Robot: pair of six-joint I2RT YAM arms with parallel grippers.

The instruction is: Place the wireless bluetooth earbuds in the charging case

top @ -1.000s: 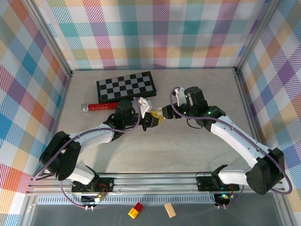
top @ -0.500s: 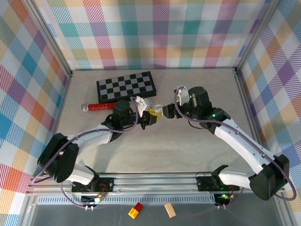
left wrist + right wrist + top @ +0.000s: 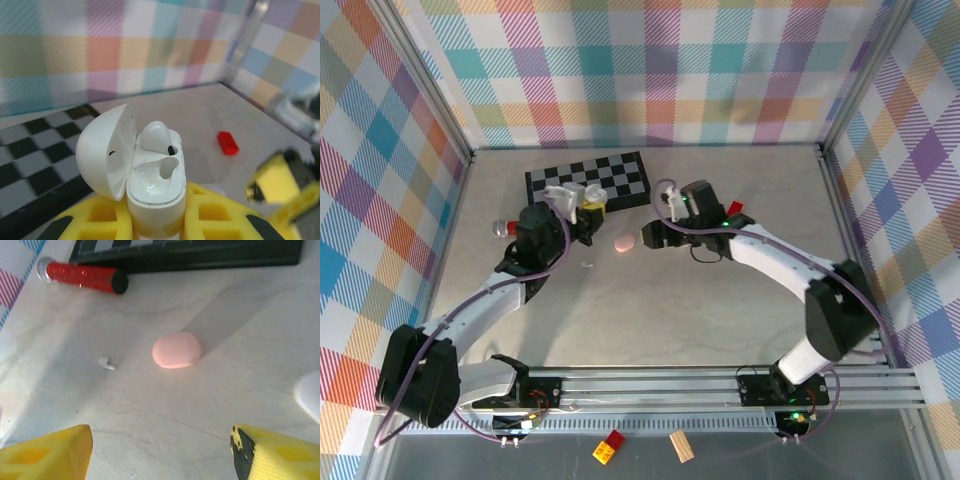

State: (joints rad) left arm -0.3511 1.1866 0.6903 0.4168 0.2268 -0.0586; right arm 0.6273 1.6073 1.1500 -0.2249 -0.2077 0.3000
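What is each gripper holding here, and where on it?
Left gripper grips the open white charging case by its base; right gripper holds nothing.

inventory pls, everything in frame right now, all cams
white case: 1, white, lid open, held in left gripper
seated earbud: 1, white, case's far slot; near slot empty
loose earbud: 1, white, table, left of pink case
pink case: 1, pink, closed, mid-table
chessboard: 1, black-white, back
glitter tube: 1, red, beside chessboard
red brick: 1, red, table right
two-tone brick: 1, red-yellow, outside front rail
wooden block: 1, tan, beside it
left gripper: shut on white case
right gripper: open, empty
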